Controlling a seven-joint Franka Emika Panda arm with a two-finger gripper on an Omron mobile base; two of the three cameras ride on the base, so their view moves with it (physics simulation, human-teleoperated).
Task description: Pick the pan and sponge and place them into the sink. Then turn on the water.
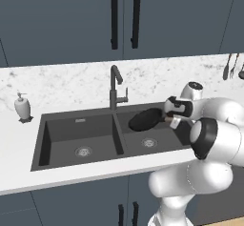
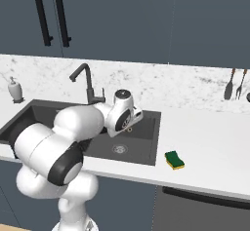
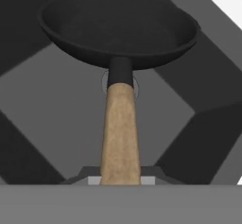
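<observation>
- Left base view: the pincer [image 1: 170,118] holds the pan [image 1: 145,119] by its handle over the right basin of the sink [image 1: 78,125], apparently to lower it in.
- Right base view: the sponge [image 2: 174,160] waits on the counter [image 2: 205,137], just right of the sink.
- Hand view: the pincer is clamped on the wooden handle, and the pan bowl extends straight ahead above the drain [image 3: 136,87].

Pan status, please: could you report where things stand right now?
Gripper shut on pan handle. Pan held above right sink basin. Sponge on counter. Nothing in the way.

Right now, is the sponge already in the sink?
No, the sponge lies on the counter, right of the sink.
</observation>
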